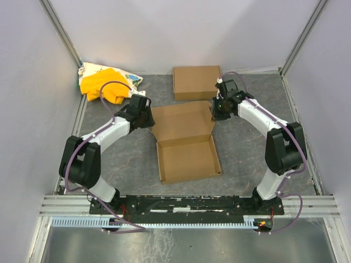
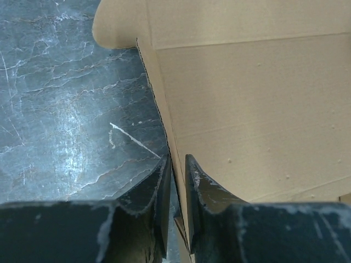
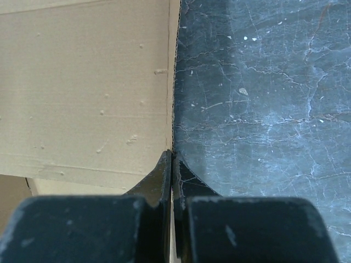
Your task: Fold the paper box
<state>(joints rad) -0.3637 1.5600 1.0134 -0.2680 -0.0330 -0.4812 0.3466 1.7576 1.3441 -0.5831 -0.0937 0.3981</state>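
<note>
The paper box (image 1: 188, 158) lies mid-table as an open shallow tray, with its lid (image 1: 182, 123) laid back toward the far side. My left gripper (image 1: 149, 117) is at the lid's left edge. In the left wrist view its jaws (image 2: 176, 160) stand close together astride the edge of the cardboard (image 2: 247, 98). My right gripper (image 1: 216, 112) is at the lid's right edge. In the right wrist view it (image 3: 172, 155) is pinched shut on the edge of the cardboard (image 3: 82, 82).
A second flat brown cardboard box (image 1: 196, 82) lies at the far side, just behind the lid. A yellow cloth bundle (image 1: 107, 83) sits in the far left corner. Grey walls enclose the dark table (image 1: 258, 164) on three sides.
</note>
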